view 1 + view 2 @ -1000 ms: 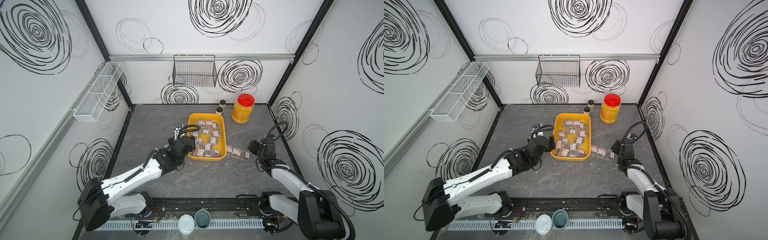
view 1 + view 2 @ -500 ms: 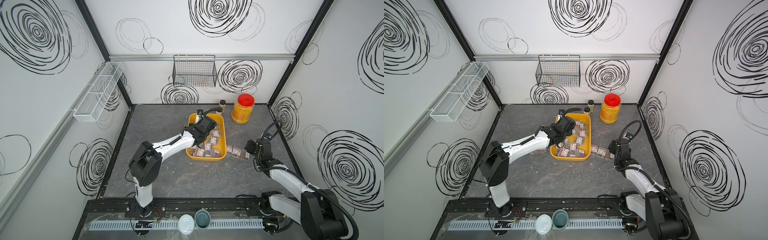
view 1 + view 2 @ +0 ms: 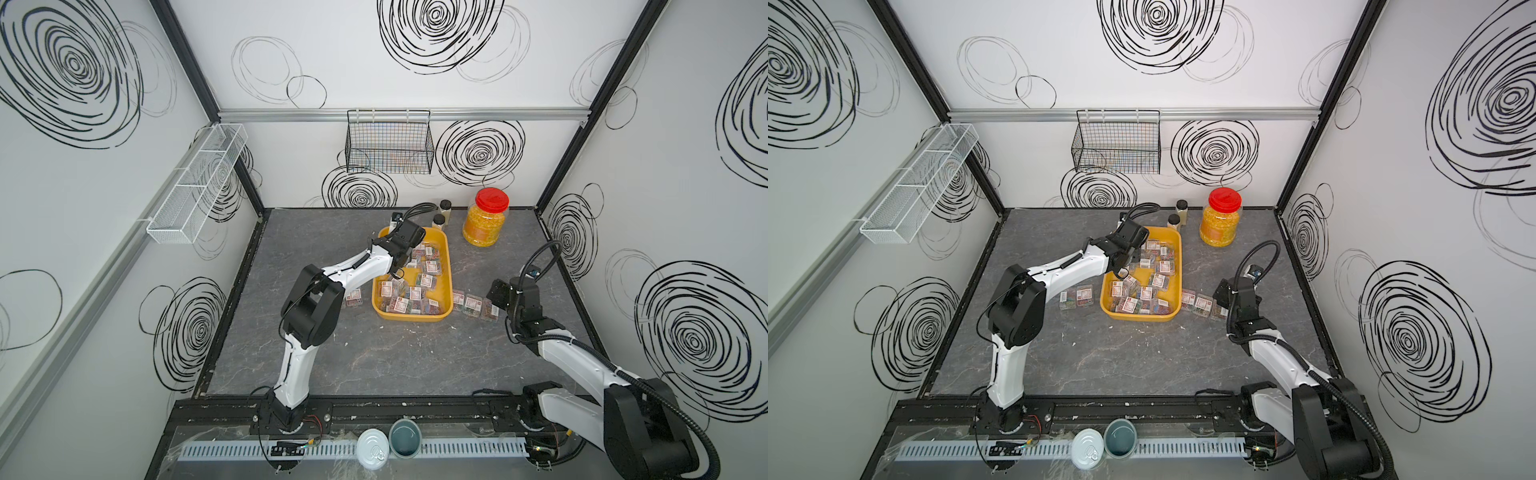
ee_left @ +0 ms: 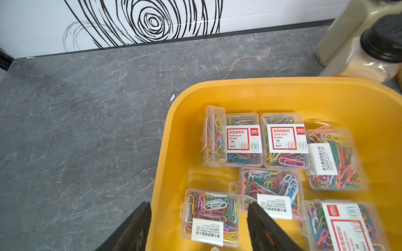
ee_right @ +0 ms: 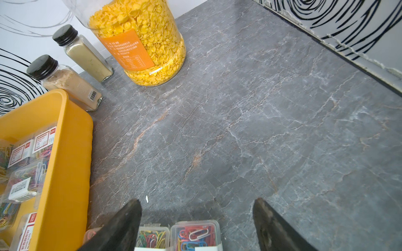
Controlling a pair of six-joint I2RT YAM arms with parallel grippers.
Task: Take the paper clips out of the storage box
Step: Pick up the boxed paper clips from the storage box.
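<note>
Left arm nearer: the storage box [image 4: 165, 139] lay under the left gripper [image 4: 198, 204].
Its jaws stood wide, straddling the box's wall, with one flat case of paper clips [image 4: 211, 219] just inside, between them. The right gripper [image 5: 196, 200], also wide, hovered over cases outside on the table [image 5: 261, 130].
</note>
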